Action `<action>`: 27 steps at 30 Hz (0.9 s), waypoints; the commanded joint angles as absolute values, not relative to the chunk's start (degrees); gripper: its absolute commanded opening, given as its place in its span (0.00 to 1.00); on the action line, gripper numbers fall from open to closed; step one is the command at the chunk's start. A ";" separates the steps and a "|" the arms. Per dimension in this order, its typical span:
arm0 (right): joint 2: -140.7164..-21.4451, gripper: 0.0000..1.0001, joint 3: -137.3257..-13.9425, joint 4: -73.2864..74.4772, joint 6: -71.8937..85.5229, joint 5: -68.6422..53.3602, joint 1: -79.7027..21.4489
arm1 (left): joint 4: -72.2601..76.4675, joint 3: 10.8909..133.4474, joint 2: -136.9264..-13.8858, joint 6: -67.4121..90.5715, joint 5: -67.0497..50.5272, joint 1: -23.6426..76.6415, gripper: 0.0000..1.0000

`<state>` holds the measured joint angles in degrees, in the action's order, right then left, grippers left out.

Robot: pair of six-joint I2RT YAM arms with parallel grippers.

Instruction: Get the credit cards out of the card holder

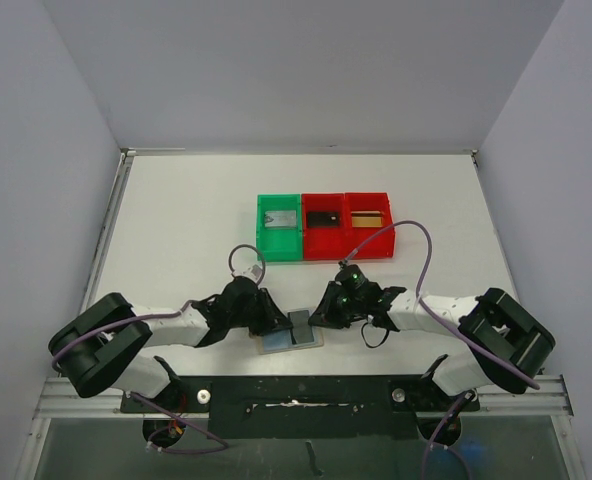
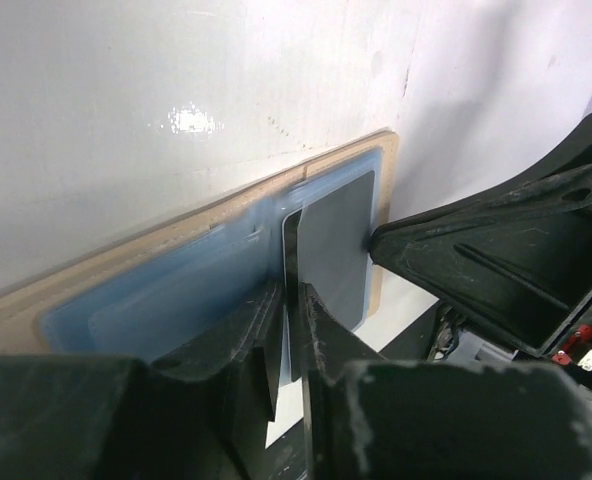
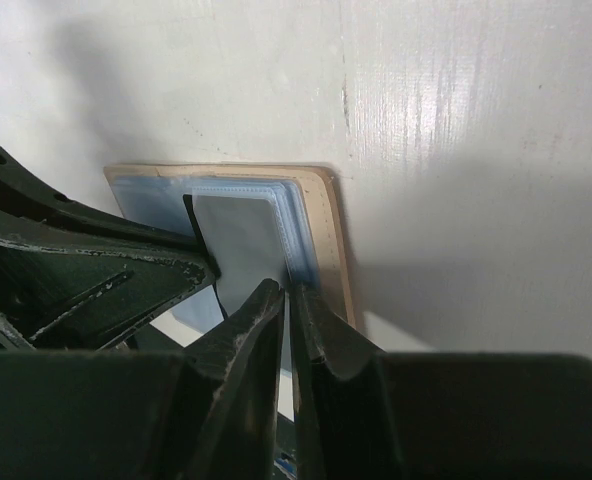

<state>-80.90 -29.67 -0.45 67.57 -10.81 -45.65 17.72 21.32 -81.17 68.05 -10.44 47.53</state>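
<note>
**Both grippers closed at one grey card in the open card holder**

The left gripper (image 2: pixel 291 300) is almost fully closed. Its fingers (image 2: pixel 261 320) leave only a thin slit, and the left edge of the grey card (image 2: pixel 336 240) runs straight into it. The right gripper (image 3: pixel 288 295) is clenched just as tightly, with its fingers at the holder's blue edge beside the card. Each wrist view shows the other gripper's tip pressed against the card's far edge. The card lies flat in its pocket between the two tips. Directly under the tips the card holder (image 1: pixel 276 343) lies open on the table (image 1: pixel 176 230), blue pockets up, with a tan border around them.

The pale sliver inside each slit is too blurred to tell card from pocket lining. The card's lower end is hidden behind the fingers, so how much of it sits in the pocket cannot be told. Well beyond the grippers stand a green bin (image 1: pixel 261 245) and two red bins (image 1: pixel 324 245). They hold a silver card (image 1: pixel 279 218), a black card (image 1: pixel 322 217) and a gold card (image 1: pixel 368 217), one in each.
</note>
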 commanded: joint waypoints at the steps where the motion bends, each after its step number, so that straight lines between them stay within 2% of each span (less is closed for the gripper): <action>1: -82.35 0.11 -29.03 -1.98 67.31 -12.27 -45.64 | 23.77 19.99 -80.27 70.99 -10.15 47.99 0.09; 5: -82.49 0.10 -28.75 -2.05 67.55 -12.48 -45.22 | 23.79 19.50 -78.87 70.86 -9.83 47.77 0.00; 27: -83.31 0.09 -30.66 -1.32 65.64 -12.79 -44.74 | 14.77 18.96 -72.89 66.96 -9.60 45.10 0.00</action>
